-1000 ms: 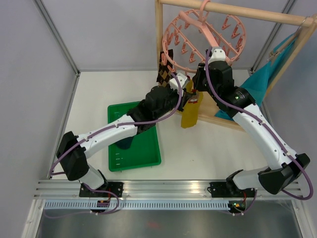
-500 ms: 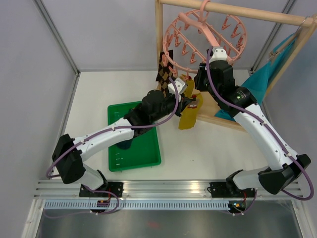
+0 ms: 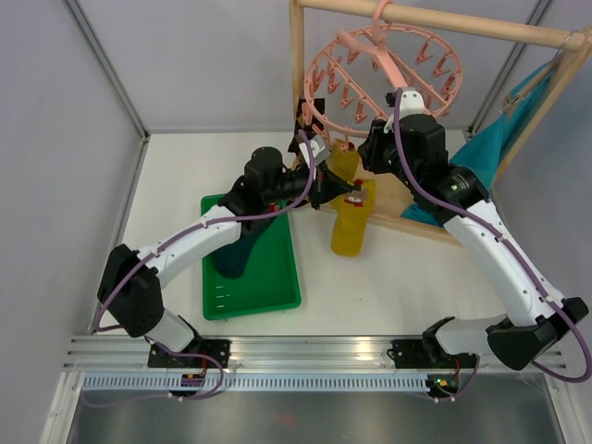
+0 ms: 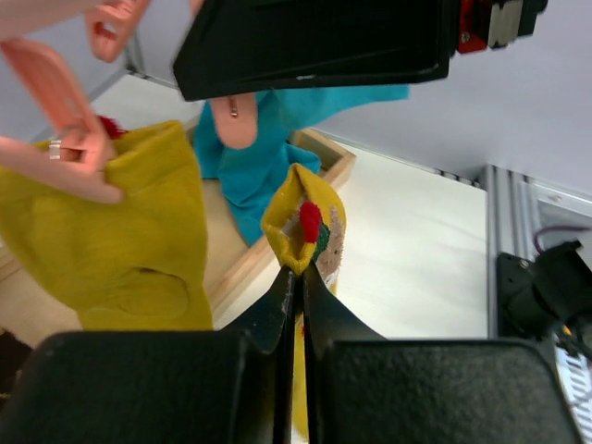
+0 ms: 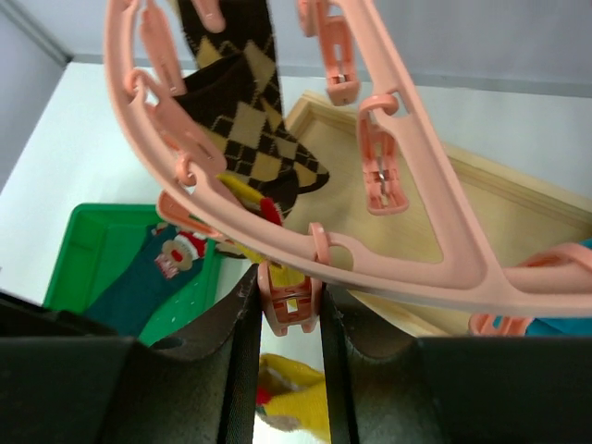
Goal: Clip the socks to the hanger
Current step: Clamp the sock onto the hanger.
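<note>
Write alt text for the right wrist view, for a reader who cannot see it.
The right gripper squeezes one pink clip hanging under the ring of the pink hanger. Behind it, a brown argyle sock hangs at the ring; lower left, a green tray holds a teal sock, and a yellow sock shows at the bottom edge.

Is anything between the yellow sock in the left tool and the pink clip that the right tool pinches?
Nothing visible does. The left tool holds the yellow sock by its cuff below the pink clip in the right tool, with open air between. A second mustard sock, already clipped, hangs beside.
</note>
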`<state>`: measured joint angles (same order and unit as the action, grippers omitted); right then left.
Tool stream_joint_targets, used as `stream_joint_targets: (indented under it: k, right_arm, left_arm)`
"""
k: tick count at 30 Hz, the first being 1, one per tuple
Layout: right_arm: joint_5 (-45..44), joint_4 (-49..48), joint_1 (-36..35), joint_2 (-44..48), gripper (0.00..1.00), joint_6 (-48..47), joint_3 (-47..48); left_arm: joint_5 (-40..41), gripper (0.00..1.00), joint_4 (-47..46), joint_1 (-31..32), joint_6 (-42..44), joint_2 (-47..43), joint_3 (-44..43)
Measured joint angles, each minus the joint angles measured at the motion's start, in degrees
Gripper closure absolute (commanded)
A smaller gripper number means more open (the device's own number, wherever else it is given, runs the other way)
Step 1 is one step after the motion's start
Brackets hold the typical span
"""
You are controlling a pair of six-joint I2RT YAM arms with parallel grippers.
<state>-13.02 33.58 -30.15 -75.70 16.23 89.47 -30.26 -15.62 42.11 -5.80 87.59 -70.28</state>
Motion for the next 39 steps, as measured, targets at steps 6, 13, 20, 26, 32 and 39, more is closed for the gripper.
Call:
stream_joint_targets:
  k: [6,13,20,26,32,39]
  right_arm:
    - [6.1,-1.1,0.0,0.5,1.0,-0.6,-0.1]
    - [9.1,-1.9,0.0,1.8,1.0,-1.7,-0.9]
    - [11.8,-3.3,0.1,3.2,1.0,-2.6,-1.9]
    - [12.3,-3.6,0.2,3.3,1.0,-3.1,-2.0]
    - [10.7,-3.0,0.2,3.1,1.0,-3.1,-2.0]
    - [5.9,-0.9,0.1,0.8,1.0,-2.9,-0.7]
  left_arm:
    - [-7.0,0.98,0.2,0.0,-0.1,1.4,-0.9]
    - [-9.2,0.98,0.4,-0.4,-0.1,1.7,-1.1]
    - [-10.4,0.98,-0.6,-2.6,-0.1,1.7,-1.1]
    - [-10.9,0.98,-2.0,-4.2,-0.1,1.7,-1.1]
    - [-10.3,0.98,-2.8,-4.5,0.1,0.3,-0.3]
    - [-0.6,0.98,-4.5,-3.1,3.4,-4.4,3.9]
